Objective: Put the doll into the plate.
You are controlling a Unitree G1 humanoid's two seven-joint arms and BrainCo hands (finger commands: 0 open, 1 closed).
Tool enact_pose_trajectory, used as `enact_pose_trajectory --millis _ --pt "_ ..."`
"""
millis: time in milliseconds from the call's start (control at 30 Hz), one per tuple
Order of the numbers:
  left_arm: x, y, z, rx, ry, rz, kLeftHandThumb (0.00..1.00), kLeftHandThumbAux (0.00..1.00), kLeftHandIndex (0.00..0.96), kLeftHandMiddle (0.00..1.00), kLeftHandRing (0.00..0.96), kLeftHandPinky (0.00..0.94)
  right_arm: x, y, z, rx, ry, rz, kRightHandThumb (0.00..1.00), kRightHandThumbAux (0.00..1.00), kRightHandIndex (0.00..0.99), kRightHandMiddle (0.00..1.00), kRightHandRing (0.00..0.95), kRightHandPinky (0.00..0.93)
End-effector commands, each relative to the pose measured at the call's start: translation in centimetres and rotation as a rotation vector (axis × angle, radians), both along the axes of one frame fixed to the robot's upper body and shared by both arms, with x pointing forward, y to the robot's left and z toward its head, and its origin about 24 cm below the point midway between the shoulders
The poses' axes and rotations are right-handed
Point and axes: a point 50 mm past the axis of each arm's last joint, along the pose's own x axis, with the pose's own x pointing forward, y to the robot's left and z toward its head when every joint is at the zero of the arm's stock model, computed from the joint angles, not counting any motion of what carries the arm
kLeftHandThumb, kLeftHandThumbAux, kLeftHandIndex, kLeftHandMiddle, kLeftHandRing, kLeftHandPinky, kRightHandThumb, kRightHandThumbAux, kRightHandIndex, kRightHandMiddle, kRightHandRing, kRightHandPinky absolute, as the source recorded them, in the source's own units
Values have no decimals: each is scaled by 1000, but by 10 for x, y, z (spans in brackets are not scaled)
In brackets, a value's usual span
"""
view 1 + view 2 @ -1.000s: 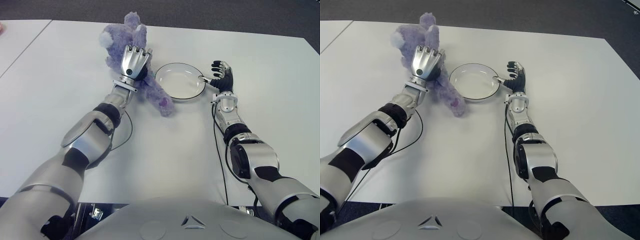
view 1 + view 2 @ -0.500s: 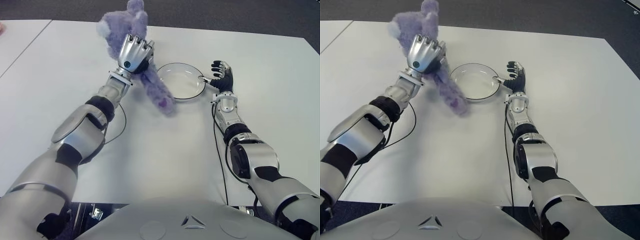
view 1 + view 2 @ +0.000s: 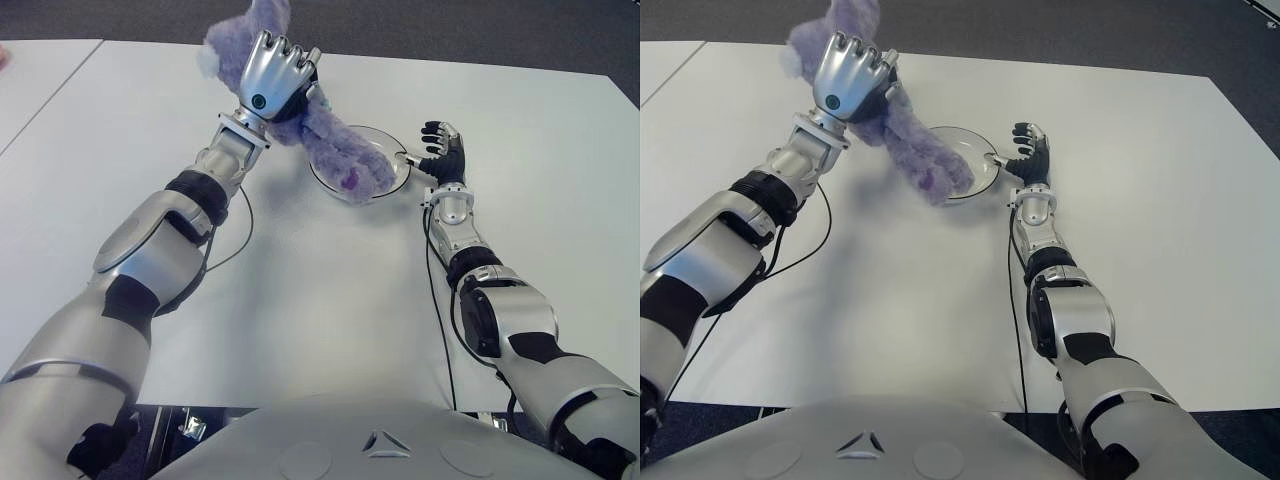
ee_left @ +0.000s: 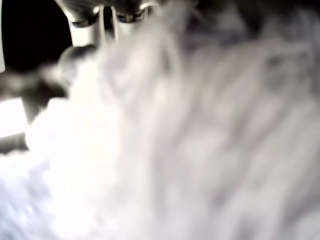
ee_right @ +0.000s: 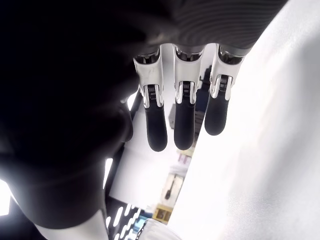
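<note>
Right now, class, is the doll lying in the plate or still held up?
Held up: the left hand grips the doll, whose lower end dangles over the plate.

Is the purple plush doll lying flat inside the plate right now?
No, the left hand holds the purple plush doll raised, only its lower end over the white plate.

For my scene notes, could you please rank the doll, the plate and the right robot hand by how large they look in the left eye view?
1. Doll, raised nearer the camera in the left robot hand, so possibly flattered.
2. Plate, partly covered by the doll.
3. Right robot hand.
</note>
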Motion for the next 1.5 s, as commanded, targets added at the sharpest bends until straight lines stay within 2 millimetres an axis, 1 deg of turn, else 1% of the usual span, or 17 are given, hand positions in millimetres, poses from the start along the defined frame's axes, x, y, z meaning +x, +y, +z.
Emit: enact_pose_trajectory --millis 33,167,333,400,600,733,967,1100,1233,1433,1500 --pt "2 -16 25 62 -123 -47 716 706 440 857 854 865 -99 15 -127 40 469 -24 0 925 265 300 275 268" --pt "3 -23 33 57 -133 -67 716 706 440 858 855 865 -99 16 -127 32 469 -24 0 924 265 300 274 269" --pt "4 -27 39 56 -131 -91 715 706 440 859 855 866 -99 17 -127 23 467 -22 0 918 265 302 276 269" --pt "4 -33 42 56 -126 -111 715 706 440 859 856 866 -99 17 -127 19 468 -20 0 912 264 300 273 263" --pt "3 -45 44 57 -112 -147 715 705 440 857 853 864 -100 18 -127 12 469 -18 0 907 257 288 258 246" --pt "1 -63 41 68 -97 -178 717 705 440 852 851 865 -100 18 -128 3 471 -17 0 908 255 286 257 250" --pt "-1 -78 38 72 -74 -223 718 703 441 848 849 866 -100 19 -128 -3 470 -15 0 897 254 293 264 258" --pt "-4 -88 33 72 -49 -243 718 703 441 846 849 867 -100 20 -128 -11 467 -13 0 890 255 297 269 260" --pt "-7 -100 23 72 -13 -257 718 703 441 845 850 868 -101 20 -129 -14 475 -15 0 887 258 301 272 260" --pt "-11 -112 18 48 32 -290 718 703 441 845 849 866 -102 20 -130 -19 491 -22 0 878 256 298 268 250" --pt "-14 -120 16 31 53 -314 718 703 441 845 849 865 -103 20 -131 -22 493 -24 0 873 255 297 267 251"
